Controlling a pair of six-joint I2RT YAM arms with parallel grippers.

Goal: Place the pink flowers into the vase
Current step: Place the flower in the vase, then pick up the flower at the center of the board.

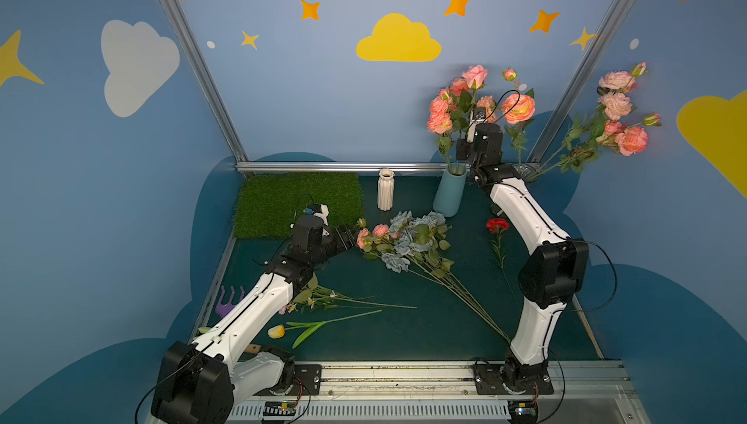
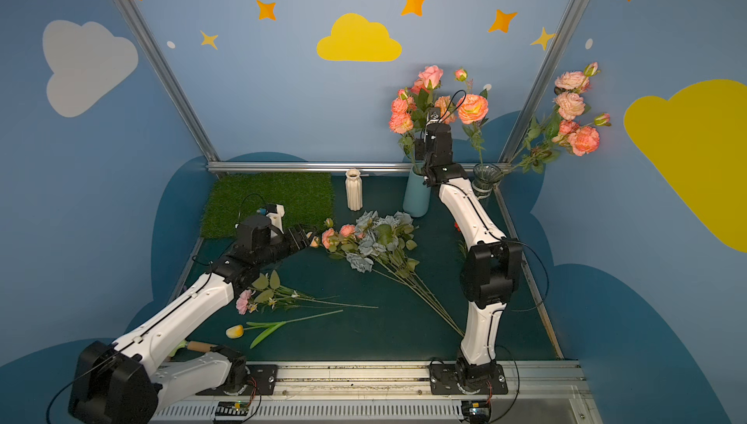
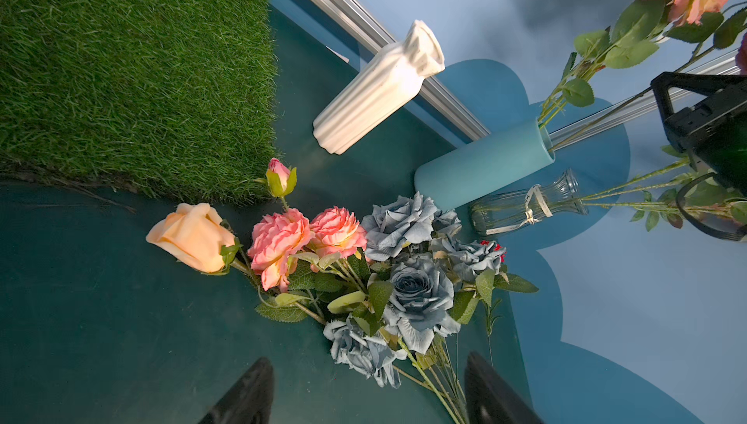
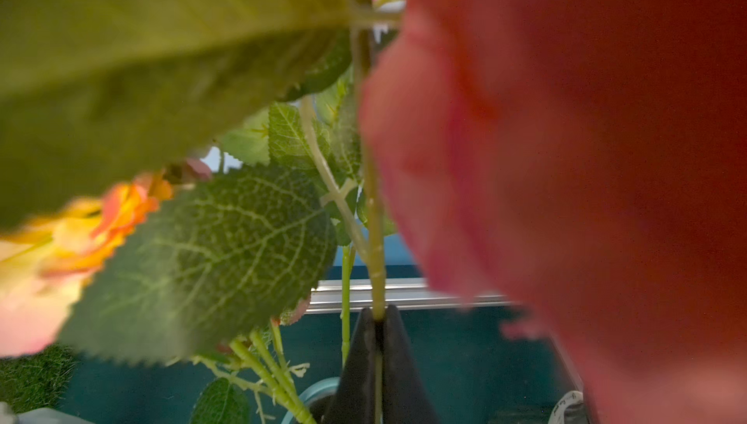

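Pink flowers (image 1: pixel 475 76), coral-pink cloth roses and ruffled blooms on thin green leafy stems: one bunch stands upright in the light blue cylindrical ceramic vase (image 1: pixel 448 195) at the back of the dark green table (image 1: pixel 404 329).

A second pink bunch (image 1: pixel 615 104) leans out of a clear glass vase (image 2: pixel 485 179) in the back right corner, heads over against the side wall.

A pink spray (image 1: pixel 374 233) lies flat mid-table, touching the grey-blue cloth roses (image 1: pixel 408 240). A paler pink bloom (image 2: pixel 243 300) lies half under the left forearm.

Right claw (image 4: pixel 378 317): raised above the blue vase mouth, jaws pinched tight on one thin green stem of the upright bunch. The vase rim shows just beside the fingers in the right wrist view. Whether that stem's foot is inside the vase I cannot tell; leaves and a petal block most of the view.

Left claw (image 1: pixel 351 237): low over the table, jaws wide apart, gripping nothing. It sits just beside the pink spray's heads. In the left wrist view the black fingers (image 3: pixel 250 389) frame the grey-blue roses' stems. A peach rosebud (image 3: pixel 190 236) lies next to the spray.

Also noted:
- white ribbed ceramic vase (image 1: pixel 385 189) upright between the green artificial grass mat (image 1: pixel 299 203) and the blue vase
- small red carnation (image 1: pixel 498 224) lying by the right arm
- yellow tulip (image 1: pixel 277 332) near the front
- purple plastic rake (image 1: pixel 228 300) at the left edge
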